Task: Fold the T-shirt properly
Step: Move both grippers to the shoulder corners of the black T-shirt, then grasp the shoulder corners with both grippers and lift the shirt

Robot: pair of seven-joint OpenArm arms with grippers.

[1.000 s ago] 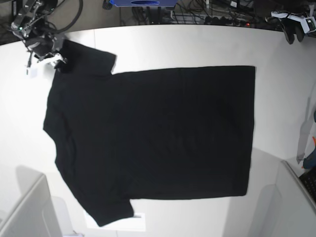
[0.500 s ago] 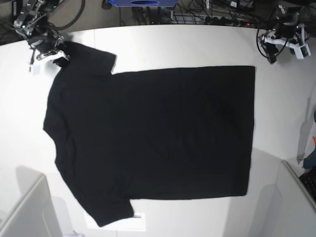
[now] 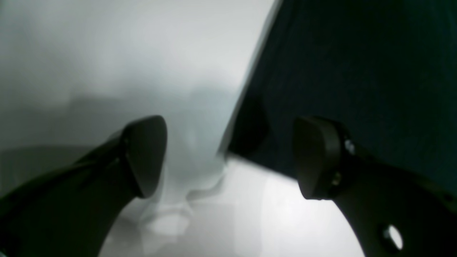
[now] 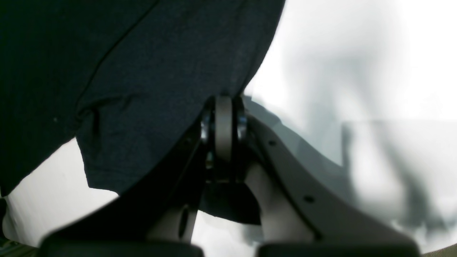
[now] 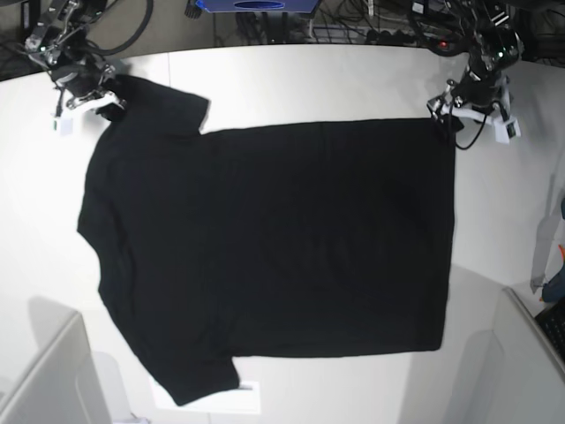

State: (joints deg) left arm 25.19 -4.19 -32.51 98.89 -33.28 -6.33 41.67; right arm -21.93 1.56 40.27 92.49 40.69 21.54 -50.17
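Shirt: large black short-sleeved cloth T-shirt (image 5: 265, 247), plain side up, spread flat on the white table (image 5: 335, 79), filling most of base view centre.
Long axis: runs left–right in base view; shoulders and collar end at frame left, straight bottom hem at frame right.
Sleeves: one points to upper left of frame, other to lower left; both flat on table.
Hem: vertical edge at right, upper corner near top right, lower corner near bottom right.
Writing/brands: none readable on the visible black face; small white tag-like piece (image 5: 58, 124) at far upper left, too small to read.
Right claw: right claw (image 5: 86, 88) at upper left of base view, on the upper sleeve's outer edge. Wrist view shows the right claw (image 4: 223, 125) pinched closed w/ dark cloth (image 4: 160, 89) held at the tips; sleeve corner hangs lower left of that frame.
Left claw: left claw (image 5: 446, 115) at upper right of base view, at the hem's upper corner. Wrist view shows the left claw (image 3: 228, 157) spread wide, nothing held; shirt edge (image 3: 339, 71) runs diagonally between the fingers (image 3: 146, 153), one finger over bare table (image 3: 107, 53), other over cloth.
Contact left: cannot tell if tips touch the cloth.
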